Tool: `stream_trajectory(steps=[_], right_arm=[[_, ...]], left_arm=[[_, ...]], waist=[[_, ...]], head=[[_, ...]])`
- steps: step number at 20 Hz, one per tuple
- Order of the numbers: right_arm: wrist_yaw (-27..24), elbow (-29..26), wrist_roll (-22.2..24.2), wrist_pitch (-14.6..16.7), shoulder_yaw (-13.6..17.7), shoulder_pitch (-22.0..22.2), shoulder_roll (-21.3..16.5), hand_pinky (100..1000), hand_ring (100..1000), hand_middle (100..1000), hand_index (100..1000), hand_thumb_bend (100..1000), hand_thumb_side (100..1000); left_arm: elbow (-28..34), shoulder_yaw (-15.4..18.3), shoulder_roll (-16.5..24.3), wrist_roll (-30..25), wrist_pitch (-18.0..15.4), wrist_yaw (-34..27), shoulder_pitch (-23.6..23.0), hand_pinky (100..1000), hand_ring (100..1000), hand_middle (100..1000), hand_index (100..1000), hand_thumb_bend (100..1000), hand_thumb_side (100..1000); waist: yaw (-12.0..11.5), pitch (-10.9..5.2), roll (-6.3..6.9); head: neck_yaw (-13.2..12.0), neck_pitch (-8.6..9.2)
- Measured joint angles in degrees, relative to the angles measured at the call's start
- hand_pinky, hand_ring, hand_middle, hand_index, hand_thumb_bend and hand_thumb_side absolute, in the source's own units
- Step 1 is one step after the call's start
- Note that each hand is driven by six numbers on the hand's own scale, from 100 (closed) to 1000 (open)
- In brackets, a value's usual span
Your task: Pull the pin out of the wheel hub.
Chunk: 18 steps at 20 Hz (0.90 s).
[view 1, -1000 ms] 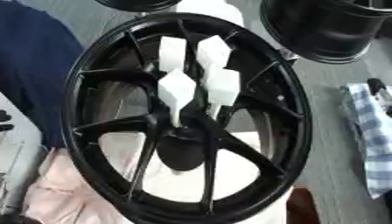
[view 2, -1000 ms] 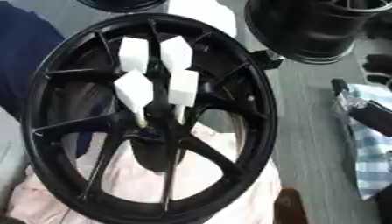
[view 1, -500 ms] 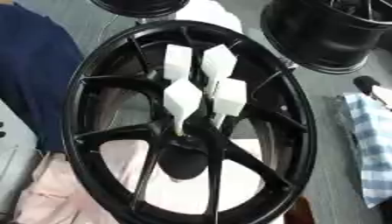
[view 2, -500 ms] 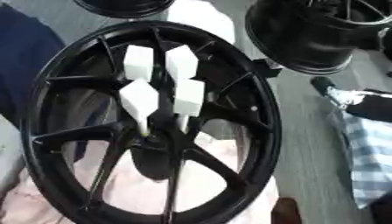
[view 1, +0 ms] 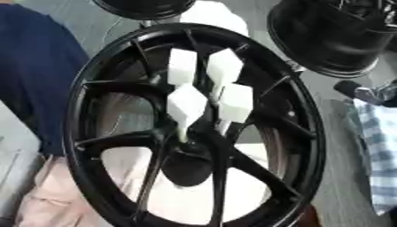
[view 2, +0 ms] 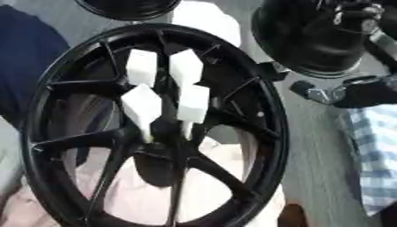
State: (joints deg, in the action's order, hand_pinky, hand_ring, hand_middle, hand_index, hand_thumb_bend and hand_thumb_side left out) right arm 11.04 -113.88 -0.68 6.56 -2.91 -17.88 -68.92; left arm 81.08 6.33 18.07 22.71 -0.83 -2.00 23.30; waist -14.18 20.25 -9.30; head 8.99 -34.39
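In the left eye view, the wheel [view 1: 302, 133] lay face up in the middle, its open face turned to the camera, probably so that the centre could be reached through the spokes. The hub [view 1: 190, 166] sat low in the ring, on the near side. Four white blocks on thin stems stood in the hub. The right hand was at the right edge, beside the wheel. Its fingers were open. A pink cloth [view 1: 46, 199] lay under the near left rim, perhaps as padding. A blue cloth [view 1: 35, 75] lay to the left.

In the right eye view, a second wheel [view 2: 310, 40] stood far right, apart from the working one, and a third [view 2: 124, 6] showed at the far edge. Both looked set aside. The right hand, dark with a bright metal part [view 2: 341, 91], was right of the rim. A checked cloth [view 2: 372, 155] lay at the right edge. No left hand showed.
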Motion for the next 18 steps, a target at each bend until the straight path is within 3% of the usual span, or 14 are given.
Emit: stream_trajectory(steps=[3,6,13,18], right_arm=[[-1.60,-0.03,2.88,1.12,-2.03,-4.73,-3.90,834,760,658,761,538,288],[-3.99,-0.05,5.71,1.60,-3.91,-9.25,-5.39,837,762,660,762,537,289],[-7.12,-0.07,12.29,2.24,-7.07,-15.97,-4.92,820,761,651,757,546,295],[-10.78,-0.07,16.65,0.24,-7.77,-18.33,-3.32,782,749,630,752,582,335]], left_arm=[[0.24,-0.17,-0.05,-0.26,0.03,0.04,0.43,540,570,473,665,100,866],[0.33,-0.42,-0.26,-0.49,0.04,0.08,0.74,541,570,473,665,100,867],[0.83,-0.84,-0.27,-0.95,0.09,0.33,1.85,541,571,472,665,100,868],[1.12,-0.87,-0.26,-1.17,0.12,0.56,1.96,541,571,472,665,100,869]], waist=[[-0.95,0.58,-0.05],[-1.49,0.78,-0.40],[-3.25,1.99,-1.89],[-3.35,2.05,-2.08]], head=[[0.93,0.57],[1.69,0.92],[2.71,2.62],[2.87,2.84]])
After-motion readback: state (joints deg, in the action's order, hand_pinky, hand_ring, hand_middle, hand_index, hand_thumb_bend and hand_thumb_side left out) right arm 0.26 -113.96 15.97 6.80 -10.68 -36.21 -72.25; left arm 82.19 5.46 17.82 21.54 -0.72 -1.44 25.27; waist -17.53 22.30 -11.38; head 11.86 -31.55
